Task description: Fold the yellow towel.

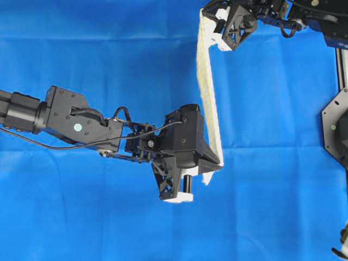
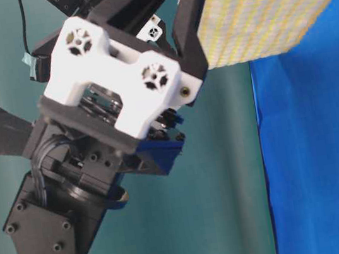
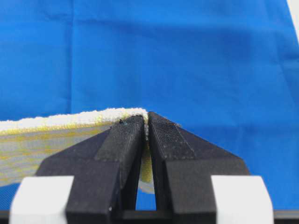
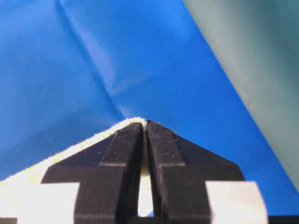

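Note:
The yellow towel, white with fine yellow checks, hangs above the table as a taut vertical sheet, seen edge-on from above. My left gripper is shut on its near corner, and in the left wrist view the hem runs left from the pinched jaws. My right gripper is shut on the far corner; in the right wrist view the towel edge slopes down left from the closed tips. The table-level view shows the towel's checked face at the upper right, beside the right gripper body.
A plain blue tablecloth covers the table under both arms. Its edge shows against a teal wall in the table-level view. A black arm mount stands at the right border.

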### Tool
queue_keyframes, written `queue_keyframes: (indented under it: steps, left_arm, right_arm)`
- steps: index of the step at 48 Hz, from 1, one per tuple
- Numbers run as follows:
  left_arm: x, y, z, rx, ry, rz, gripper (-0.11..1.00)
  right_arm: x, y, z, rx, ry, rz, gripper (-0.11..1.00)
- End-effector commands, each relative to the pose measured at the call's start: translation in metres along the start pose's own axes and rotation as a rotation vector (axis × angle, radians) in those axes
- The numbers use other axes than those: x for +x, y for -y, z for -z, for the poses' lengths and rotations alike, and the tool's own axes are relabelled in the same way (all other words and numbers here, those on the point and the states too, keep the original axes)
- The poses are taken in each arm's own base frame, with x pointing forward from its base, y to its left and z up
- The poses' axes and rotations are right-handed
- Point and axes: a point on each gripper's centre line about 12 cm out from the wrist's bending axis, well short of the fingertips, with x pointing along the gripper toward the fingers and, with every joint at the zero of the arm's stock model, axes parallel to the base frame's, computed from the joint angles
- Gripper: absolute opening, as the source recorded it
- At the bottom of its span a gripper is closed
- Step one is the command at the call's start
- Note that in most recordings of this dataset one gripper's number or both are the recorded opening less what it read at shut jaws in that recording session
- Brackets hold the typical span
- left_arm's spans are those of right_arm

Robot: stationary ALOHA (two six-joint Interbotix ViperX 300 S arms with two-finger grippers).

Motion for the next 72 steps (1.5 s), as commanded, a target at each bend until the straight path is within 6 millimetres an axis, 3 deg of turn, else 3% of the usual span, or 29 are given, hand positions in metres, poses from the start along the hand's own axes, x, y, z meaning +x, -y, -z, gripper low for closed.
queue_keyframes:
  steps: [1,17,24,37,53,72]
  left_arm:
    - [-0.006,0.023,-0.017,0.034,0.057,0.044,0.02]
    - [0.005,0.022,-0.009,0.085,0.076,0.043,0.02]
    - [0.002,0.021,-0.001,0.085,0.078,0.044,0.02]
    - [-0.017,0.016,0.027,0.081,0.137,0.048,0.02]
    - [-0.044,0.01,0.068,0.076,0.087,0.043,0.02]
    - [-0.042,-0.003,0.087,0.067,0.033,0.016,0.02]
  right_arm:
    - [-0.004,0.015,-0.013,0.017,0.037,0.031,0.02]
    - [-0.002,0.016,-0.009,0.008,0.022,0.035,0.02]
    - [0.01,0.013,-0.005,0.001,0.0,0.028,0.02]
    - [0.038,-0.004,-0.008,-0.025,-0.023,-0.003,0.02]
    - [0.065,-0.025,-0.019,-0.055,-0.025,-0.034,0.02]
    - [0.079,-0.038,-0.011,-0.079,-0.05,-0.056,0.02]
